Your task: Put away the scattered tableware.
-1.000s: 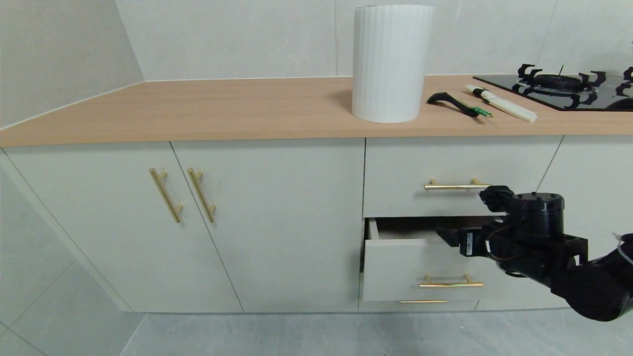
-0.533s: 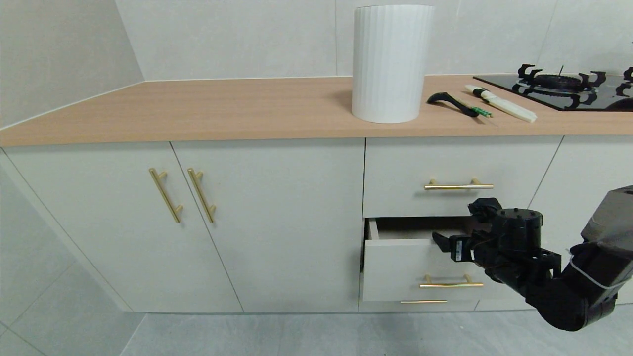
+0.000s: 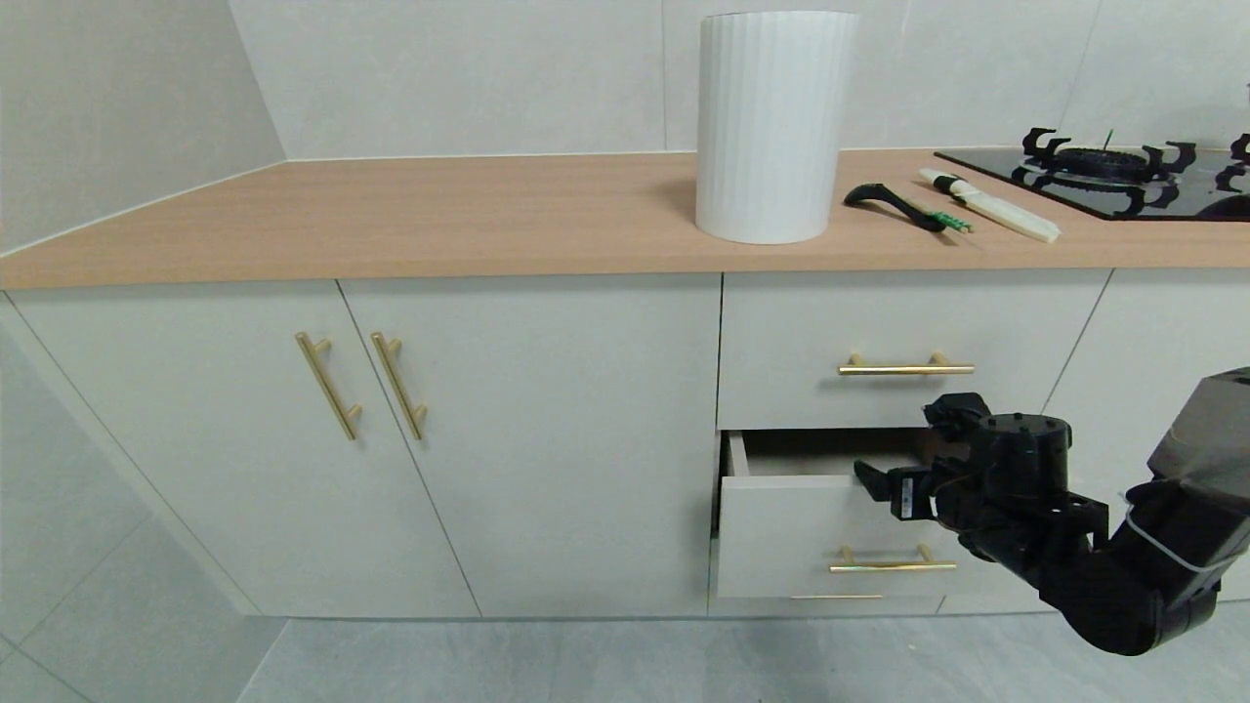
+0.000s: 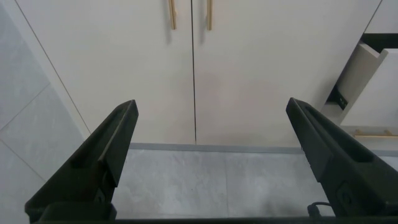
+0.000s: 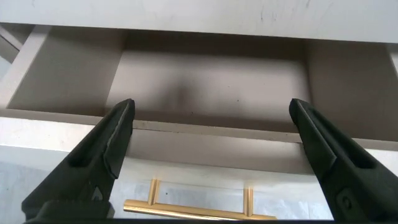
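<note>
Right end effector (image 3: 898, 439) lowered, jaws wide, at one open drawer (image 3: 781, 517); left end effector (image 4: 211, 109) wide too.

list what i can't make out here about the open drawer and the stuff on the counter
1. Head view: floor of the open pale-grey pull-out drawer, hidden by its front panel and the right claw.
2. Head view: inside of the tall white ribbed cylinder, hidden by its own wall.
3. Head view: the black curved-handled utensil, too small to name its kind.
4. Head view: black gas hob, cut off by the right edge.
</note>
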You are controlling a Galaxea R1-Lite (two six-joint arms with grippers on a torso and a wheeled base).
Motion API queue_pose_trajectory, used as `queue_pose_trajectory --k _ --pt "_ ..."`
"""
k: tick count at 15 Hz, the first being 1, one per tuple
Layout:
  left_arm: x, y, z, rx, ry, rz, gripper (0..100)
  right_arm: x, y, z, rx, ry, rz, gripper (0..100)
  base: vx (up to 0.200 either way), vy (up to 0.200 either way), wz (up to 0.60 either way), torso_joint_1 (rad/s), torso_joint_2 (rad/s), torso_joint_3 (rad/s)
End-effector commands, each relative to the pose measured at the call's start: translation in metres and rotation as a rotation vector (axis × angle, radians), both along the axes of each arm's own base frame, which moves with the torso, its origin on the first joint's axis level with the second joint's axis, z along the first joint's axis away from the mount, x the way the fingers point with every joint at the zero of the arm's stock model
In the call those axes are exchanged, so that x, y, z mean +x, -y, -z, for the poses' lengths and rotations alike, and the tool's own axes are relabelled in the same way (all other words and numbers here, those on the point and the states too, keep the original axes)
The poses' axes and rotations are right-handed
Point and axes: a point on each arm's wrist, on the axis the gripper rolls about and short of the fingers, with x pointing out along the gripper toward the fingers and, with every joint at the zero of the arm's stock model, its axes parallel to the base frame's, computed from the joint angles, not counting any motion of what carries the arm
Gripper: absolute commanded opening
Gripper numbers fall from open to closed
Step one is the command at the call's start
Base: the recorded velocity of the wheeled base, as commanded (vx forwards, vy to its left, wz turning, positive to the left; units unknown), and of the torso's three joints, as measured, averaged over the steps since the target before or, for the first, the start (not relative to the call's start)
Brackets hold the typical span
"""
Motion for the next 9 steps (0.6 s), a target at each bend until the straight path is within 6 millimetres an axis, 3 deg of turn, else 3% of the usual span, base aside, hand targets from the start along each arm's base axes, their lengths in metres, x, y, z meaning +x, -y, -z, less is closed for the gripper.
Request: queue_pose_trajectory --k 1,9 --pt "0.000 0.000 0.000 -0.001 -0.002 -0.001 100 -0.004 0.001 -0.008 0.002 -0.003 -0.004 100 0.000 0.000 0.00 0.000 0.00 0.000" --pt "0.000 0.000 0.000 -0.001 0.000 0.000 100 -0.027 0.006 -0.034 -0.006 -0.138 -0.063 100 0.000 0.000 0.00 0.000 0.00 0.000"
